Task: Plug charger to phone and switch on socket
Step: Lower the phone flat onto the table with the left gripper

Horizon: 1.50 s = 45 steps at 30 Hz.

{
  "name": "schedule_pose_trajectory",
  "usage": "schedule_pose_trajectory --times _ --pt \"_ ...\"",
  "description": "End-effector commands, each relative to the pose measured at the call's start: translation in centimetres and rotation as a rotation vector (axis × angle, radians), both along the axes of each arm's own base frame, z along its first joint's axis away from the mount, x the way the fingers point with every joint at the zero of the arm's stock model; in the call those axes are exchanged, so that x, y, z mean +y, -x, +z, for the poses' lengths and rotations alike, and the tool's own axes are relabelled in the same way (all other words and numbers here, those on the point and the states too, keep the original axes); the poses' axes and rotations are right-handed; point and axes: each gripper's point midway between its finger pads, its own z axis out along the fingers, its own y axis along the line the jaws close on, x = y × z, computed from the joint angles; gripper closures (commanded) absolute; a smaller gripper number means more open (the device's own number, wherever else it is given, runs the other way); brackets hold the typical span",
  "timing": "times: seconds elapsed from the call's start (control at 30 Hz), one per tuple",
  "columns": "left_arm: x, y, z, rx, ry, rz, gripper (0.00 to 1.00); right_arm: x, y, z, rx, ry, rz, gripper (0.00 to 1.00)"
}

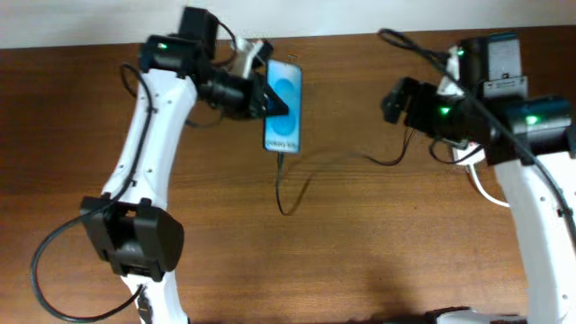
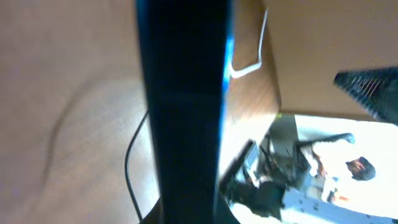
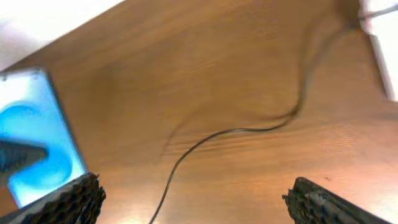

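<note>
The phone [image 1: 283,108] has a bright blue screen and is held at the table's back middle. My left gripper [image 1: 267,97] is shut on its left edge, with one finger across the screen. The left wrist view shows the phone [image 2: 183,93] edge-on. The charger's thin black cable [image 1: 297,184] meets the phone's near end, loops down, then runs right under my right arm. My right gripper [image 3: 199,205] is open and empty above the cable [image 3: 249,130], right of the phone [image 3: 31,124]. The socket [image 3: 380,56] shows only as a white edge; in the overhead view my right arm hides it.
A thick white cord [image 1: 486,191] curves out from under the right arm near the table's right edge; it also shows in the left wrist view [image 2: 249,62]. The wooden table [image 1: 378,252] spreads in front of both arms.
</note>
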Motion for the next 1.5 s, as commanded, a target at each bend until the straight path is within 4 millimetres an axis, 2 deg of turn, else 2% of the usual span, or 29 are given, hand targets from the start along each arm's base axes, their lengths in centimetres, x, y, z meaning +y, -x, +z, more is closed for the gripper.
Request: schedule_pose_trajectory --times 0.0,0.07,0.1,0.17,0.2,0.27,0.33,0.4,0.47,0.57,0.67,0.73,0.8,0.83,0.87,0.9,0.97,1.0,1.07,1.13,1.2,1.27,1.43,1.47 --pt "-2.4 3.8 -0.9 0.154 -0.021 -0.05 1.0 -2.1 -1.3 -3.0 0.095 0.042 -0.051 0.01" --pt "-4.3 6.4 -0.7 0.216 -0.016 -0.114 1.0 -2.1 -2.3 -5.6 0.171 0.046 -0.051 0.01" --pt "-4.8 5.9 -0.8 0.169 -0.017 -0.121 1.0 -2.0 -2.7 -6.8 0.205 0.04 -0.047 0.01" --pt "-3.0 3.1 -2.9 0.134 -0.158 0.01 1.0 -2.0 -3.1 -8.3 0.244 0.042 -0.045 0.01" --pt "-2.4 1.9 -3.6 0.115 -0.178 0.047 1.0 -2.1 -3.3 -8.4 0.246 0.046 -0.041 0.01" --pt "-2.3 0.7 -4.5 0.085 -0.163 0.065 1.0 -2.5 -3.3 -8.4 0.245 0.045 -0.049 0.02" --pt "-1.7 -0.7 -7.0 0.175 -0.154 0.184 1.0 -3.0 -3.3 -8.4 0.244 0.049 -0.047 0.01" --pt "-1.4 -1.2 -10.1 0.231 -0.147 0.25 1.0 -3.0 -3.3 -8.5 0.247 0.049 -0.048 0.01" --pt "-1.7 -2.1 -12.3 0.196 -0.119 0.274 1.0 -2.9 -3.2 -8.5 0.247 0.049 -0.047 0.01" --pt "-1.4 -3.9 -13.2 0.098 -0.138 0.303 1.0 -2.9 -3.0 -8.5 0.258 0.049 -0.047 0.02" --pt "0.8 -5.8 -14.5 -0.096 -0.283 0.283 0.99 -2.9 -2.9 -8.6 0.262 0.05 -0.046 0.01" --pt "2.5 -6.2 -15.0 -0.098 -0.316 0.3 0.99 -2.9 -2.8 -8.6 0.265 0.05 -0.046 0.02" --pt "4.0 -6.0 -15.7 -0.068 -0.312 0.287 1.0 -2.9 -2.8 -8.6 0.265 0.05 -0.046 0.01" --pt "3.6 -5.5 -16.0 -0.05 -0.281 0.252 1.0 -2.9 -2.9 -8.6 0.264 0.049 -0.046 0.01" --pt "3.2 -5.0 -17.4 -0.001 -0.272 0.231 1.0 -2.8 -2.9 -8.6 0.261 0.044 -0.044 0.02" --pt "2.4 -4.1 -18.9 0.04 -0.246 0.182 1.0 -2.7 -2.9 -8.6 0.262 0.04 -0.042 0.01" --pt "-0.7 -2.1 -18.9 0.088 -0.056 0.039 1.0 -2.7 -2.9 -8.6 0.263 0.04 -0.041 0.01" --pt "-1.8 -1.3 -19.0 0.11 -0.022 0.005 1.0 -2.7 -2.9 -8.6 0.262 0.04 -0.041 0.01" --pt "-2.6 -0.6 -18.3 0.136 0.026 -0.02 1.0 -2.7 -2.9 -8.5 0.262 0.04 -0.041 0.01" --pt "-2.0 -0.5 -19.6 0.117 -0.053 -0.02 1.0 -2.6 -2.9 -8.5 0.263 0.033 -0.038 0.01" --pt "-1.9 0.5 -20.9 0.196 -0.055 -0.025 1.0 -2.4 -2.8 -8.5 0.265 0.026 -0.027 0.01" --pt "-1.8 0.7 -21.8 0.214 -0.064 -0.024 1.0 -2.4 -2.8 -8.6 0.265 0.027 -0.027 0.01" --pt "-1.1 -0.4 -22.9 0.156 -0.129 -0.006 1.0 -2.4 -2.8 -8.6 0.267 0.027 -0.027 0.01" --pt "-0.6 -1.2 -23.6 0.161 -0.184 0.048 1.0 -2.4 -2.7 -8.6 0.271 0.027 -0.027 0.01"
